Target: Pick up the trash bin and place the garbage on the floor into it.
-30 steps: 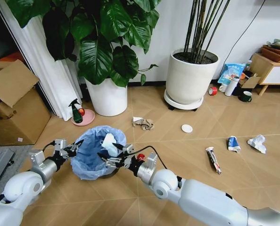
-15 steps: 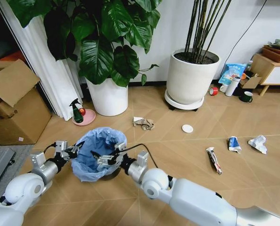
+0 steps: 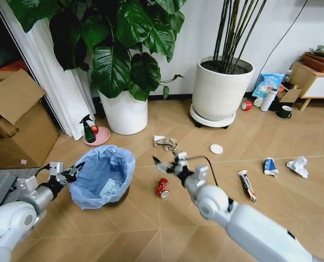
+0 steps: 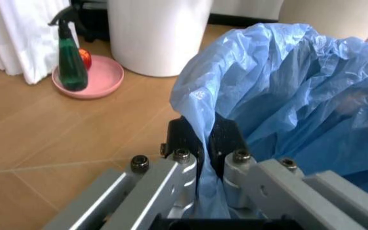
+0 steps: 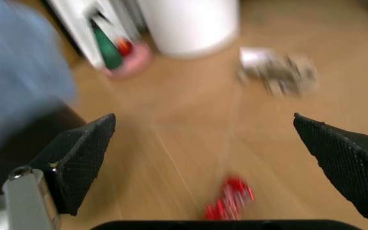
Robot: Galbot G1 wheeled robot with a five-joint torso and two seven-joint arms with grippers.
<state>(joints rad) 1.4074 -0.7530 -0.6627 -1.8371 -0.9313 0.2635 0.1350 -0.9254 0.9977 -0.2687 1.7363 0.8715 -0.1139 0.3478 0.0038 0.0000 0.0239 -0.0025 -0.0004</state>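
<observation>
Plastic of the baggy light-blue liner sat clenched in the left claw (image 4: 203,191), steadying the round black trash bin (image 3: 102,176); right claw (image 3: 167,162), spread empty, hung beyond the crushed red can (image 3: 162,187) beside that bin, seemingly to collect it.

Left arm reaches in from about 8 o'clock in the head view, and its left claw (image 3: 68,174) is clamped tight on the trash bin (image 3: 103,176) rim, fingers pinching the bag edge. Right arm stretches up from 5 o'clock toward center, right claw (image 3: 166,162) spread wide with nothing in it, hovering above the floor (image 3: 151,229).
</observation>
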